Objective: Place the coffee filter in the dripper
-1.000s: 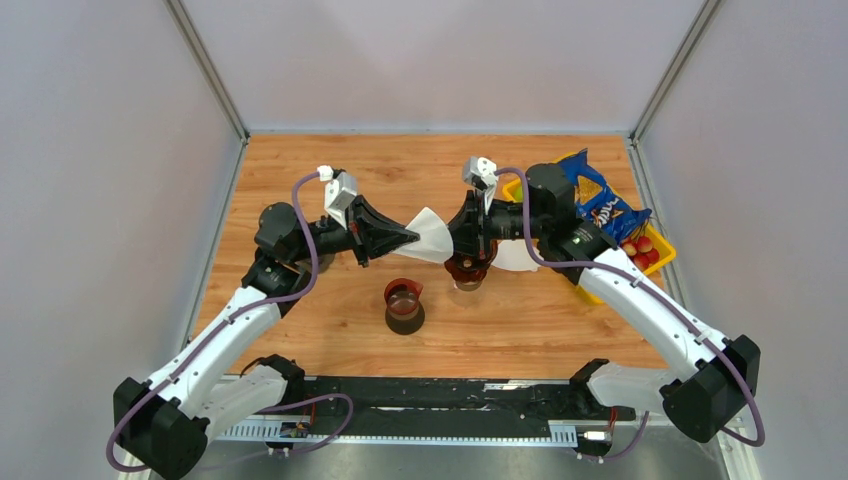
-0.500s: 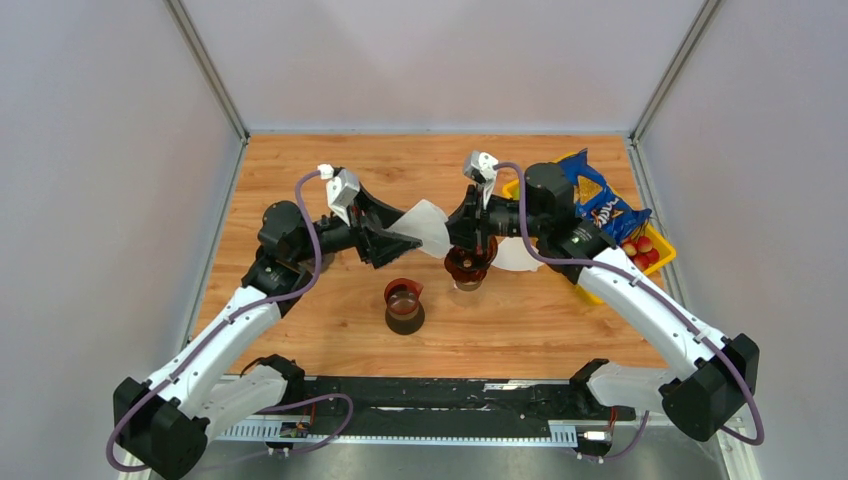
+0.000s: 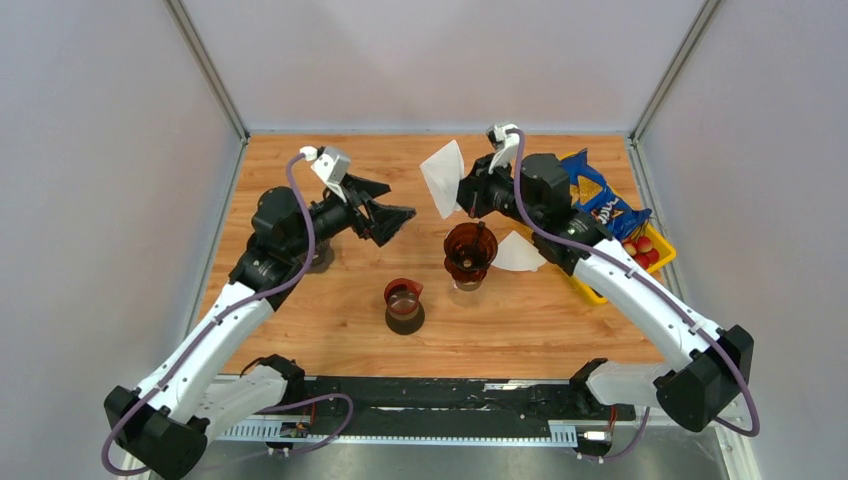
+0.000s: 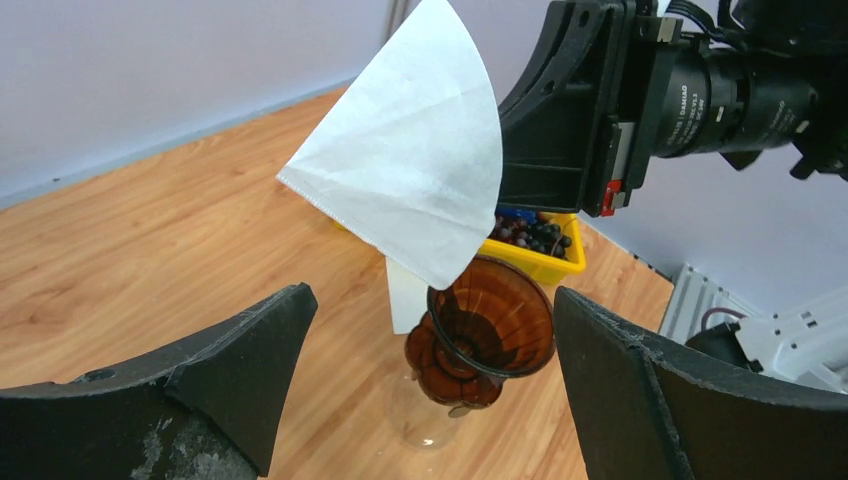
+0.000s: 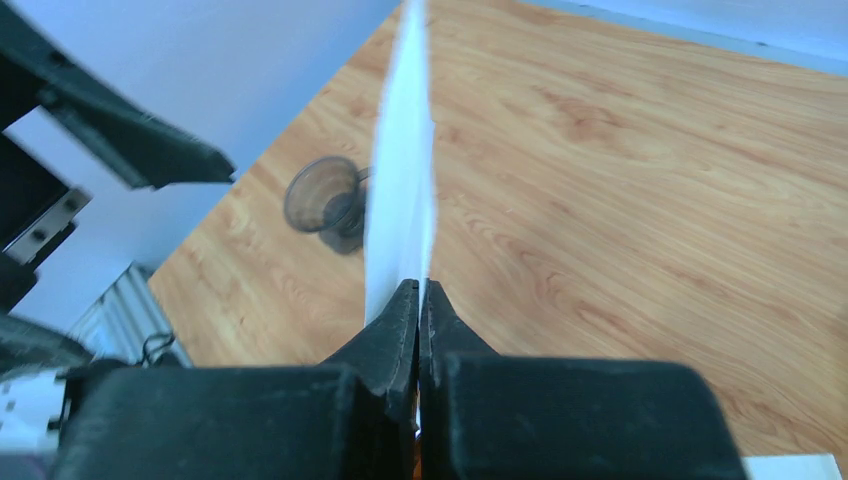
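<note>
Coffee filter (image 3: 441, 178) is up in the air, above the dripper (image 3: 470, 245) on its far side, pinched flat by the right gripper (image 5: 418, 290). Left gripper (image 3: 393, 207) gapes wide, holding nothing. Blue snack bag (image 3: 597, 200): lettering too small to read. Wooden table (image 3: 560, 320), pale grey walls (image 3: 430, 60).

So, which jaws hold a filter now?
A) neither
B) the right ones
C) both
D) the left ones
B: the right jaws are pinched shut on the filter, which hangs in the air by the dripper; the left jaws stand open and empty.
</note>
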Robot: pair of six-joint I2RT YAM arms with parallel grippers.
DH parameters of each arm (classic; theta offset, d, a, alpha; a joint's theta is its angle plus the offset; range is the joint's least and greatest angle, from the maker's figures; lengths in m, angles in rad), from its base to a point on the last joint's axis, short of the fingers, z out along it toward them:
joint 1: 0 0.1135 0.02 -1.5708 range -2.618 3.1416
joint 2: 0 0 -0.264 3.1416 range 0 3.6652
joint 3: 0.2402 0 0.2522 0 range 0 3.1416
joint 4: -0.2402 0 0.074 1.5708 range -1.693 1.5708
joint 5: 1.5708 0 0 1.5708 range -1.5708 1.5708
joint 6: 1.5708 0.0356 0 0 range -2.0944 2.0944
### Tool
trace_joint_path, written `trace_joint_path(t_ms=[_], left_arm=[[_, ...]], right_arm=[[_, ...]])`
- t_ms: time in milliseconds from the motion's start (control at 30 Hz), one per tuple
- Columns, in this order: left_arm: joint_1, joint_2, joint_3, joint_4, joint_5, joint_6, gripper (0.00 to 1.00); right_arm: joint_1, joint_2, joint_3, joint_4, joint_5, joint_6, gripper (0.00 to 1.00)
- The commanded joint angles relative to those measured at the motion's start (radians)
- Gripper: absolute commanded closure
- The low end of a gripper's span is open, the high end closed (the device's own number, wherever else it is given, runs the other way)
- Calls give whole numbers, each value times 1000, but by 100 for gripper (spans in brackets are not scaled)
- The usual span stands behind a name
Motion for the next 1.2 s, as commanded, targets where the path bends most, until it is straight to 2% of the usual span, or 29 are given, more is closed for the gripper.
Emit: trace_joint_path(t_ms=[0,100,267,567,900,1167], left_arm=[[1,61,98,-54,-53,-11,0],[-8,121,130,-30,-15,-25,0],[-46,198,168,-21,-67,-22,0],[-132,308,238,-130,-330,71,0],[-161,360,263,-150,-385,97,0],[-163,338,250,-156,-538,71,0]], right_arm=[[11,25,64,-8,236,137,100],[26,47,78,-10,254,169,100],[61,89,116,-40,372,223,100],[87,141,157,-75,397,295,100],[90,182,184,-99,360,321,100],[92,195,189,-104,311,248,100]])
